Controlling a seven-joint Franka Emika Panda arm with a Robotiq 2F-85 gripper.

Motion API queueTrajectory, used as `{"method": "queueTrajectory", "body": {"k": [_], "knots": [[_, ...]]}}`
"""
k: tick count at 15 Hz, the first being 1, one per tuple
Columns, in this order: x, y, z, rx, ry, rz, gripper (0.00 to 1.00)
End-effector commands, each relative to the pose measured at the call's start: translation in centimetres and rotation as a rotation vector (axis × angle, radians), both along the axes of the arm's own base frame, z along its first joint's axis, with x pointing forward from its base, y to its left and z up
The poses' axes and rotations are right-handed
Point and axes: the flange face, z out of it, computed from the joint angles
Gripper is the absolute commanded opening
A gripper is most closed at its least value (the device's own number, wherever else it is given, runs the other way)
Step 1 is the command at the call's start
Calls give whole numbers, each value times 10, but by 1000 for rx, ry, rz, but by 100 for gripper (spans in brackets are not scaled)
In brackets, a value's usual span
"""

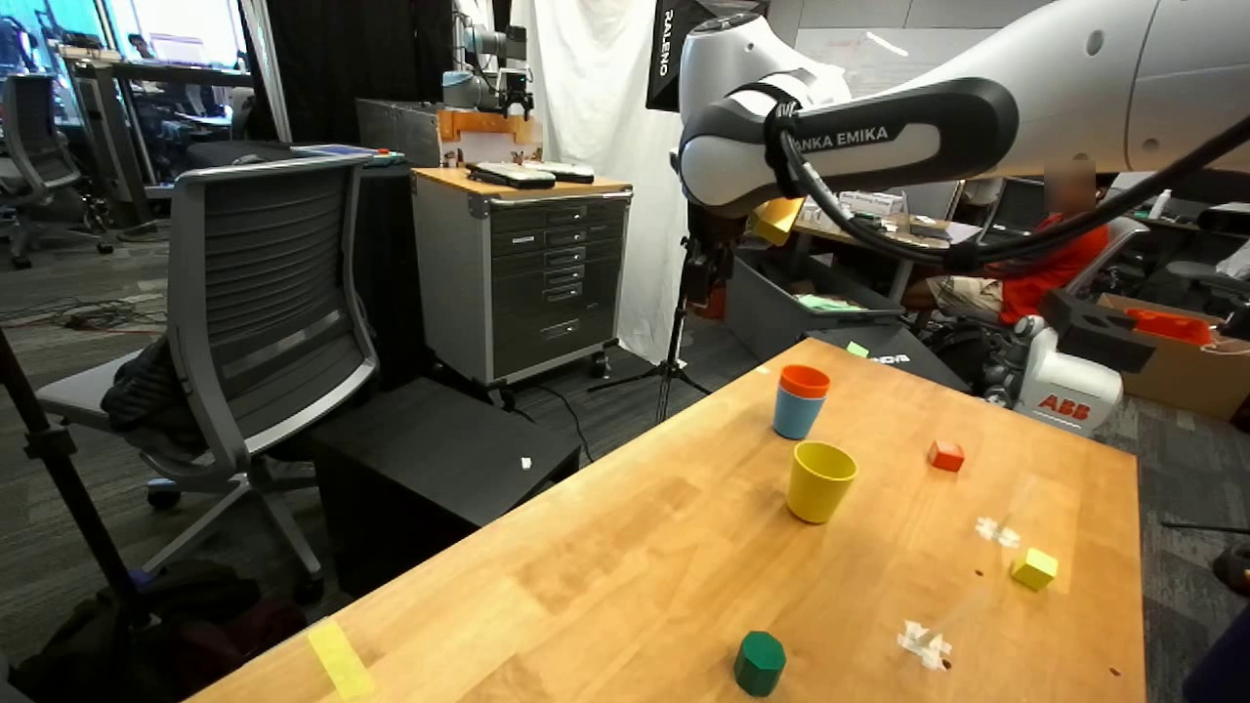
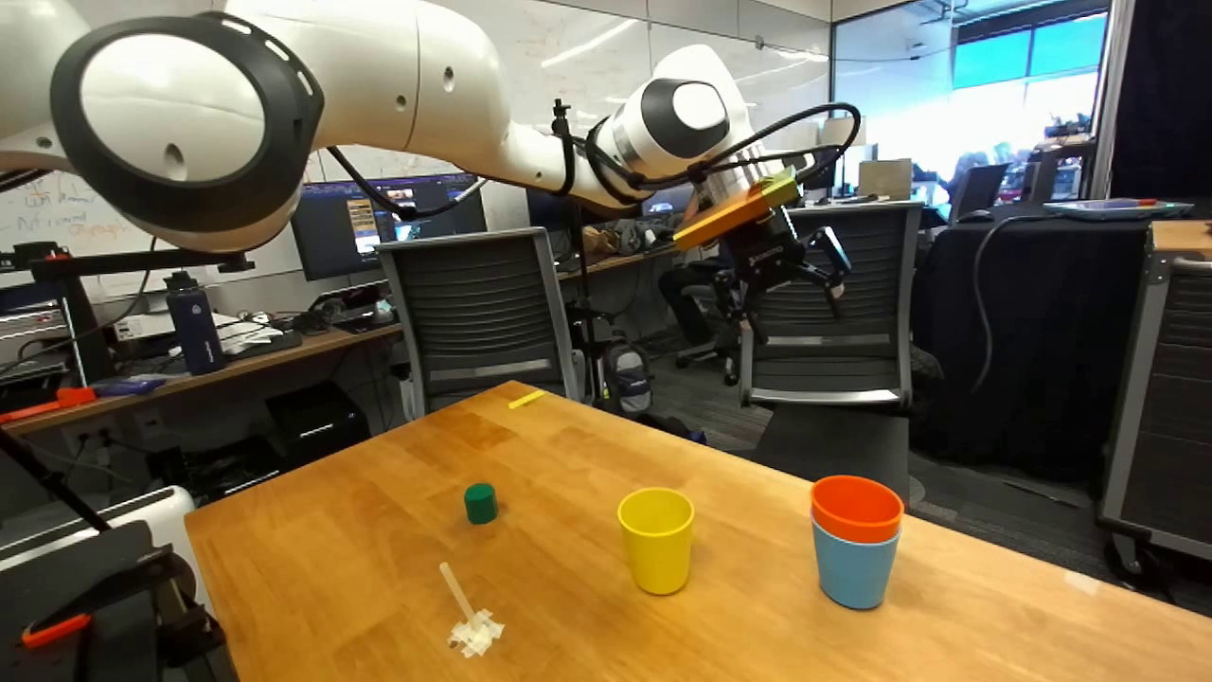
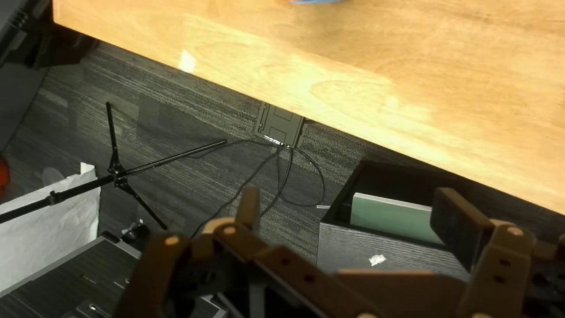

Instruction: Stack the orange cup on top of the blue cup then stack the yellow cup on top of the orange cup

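- The orange cup (image 2: 855,507) was seated in the blue cup (image 2: 856,573), its upper part showing above the blue rim; the pair was stood upright near one edge of the wooden table (image 1: 625,557).
- The yellow cup (image 2: 657,549) was placed upright, mouth up, near the pair but apart from it.
- The gripper (image 3: 353,216) was positioned high up, well apart from all three cups; its fingers (image 3: 460,225) were spread wide, with floor and a dark box (image 3: 344,247) seen between them in the wrist view.
- The gripper was carried by a white arm (image 1: 1055,88), seen in both exterior views.
- In an exterior view, a red block (image 1: 945,456), a yellow block (image 1: 1034,568) and a green block (image 1: 760,664) were scattered on the table, apart from the cups.
- Beyond the table, a drawer cabinet (image 1: 562,283) and an office chair (image 1: 269,264) were shown.
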Motion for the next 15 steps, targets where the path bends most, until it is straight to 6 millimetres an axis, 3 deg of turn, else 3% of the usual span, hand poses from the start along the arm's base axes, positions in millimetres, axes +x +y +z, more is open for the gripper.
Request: {"method": "queueTrajectory", "body": {"k": [1,5,11,15], "knots": [[-1,-3,1,0,3,-10,100],[-2,9,-26,4,48,40,100],[-5,64,-79,7,141,174,100],[-7,104,-87,-1,169,237,100]]}}
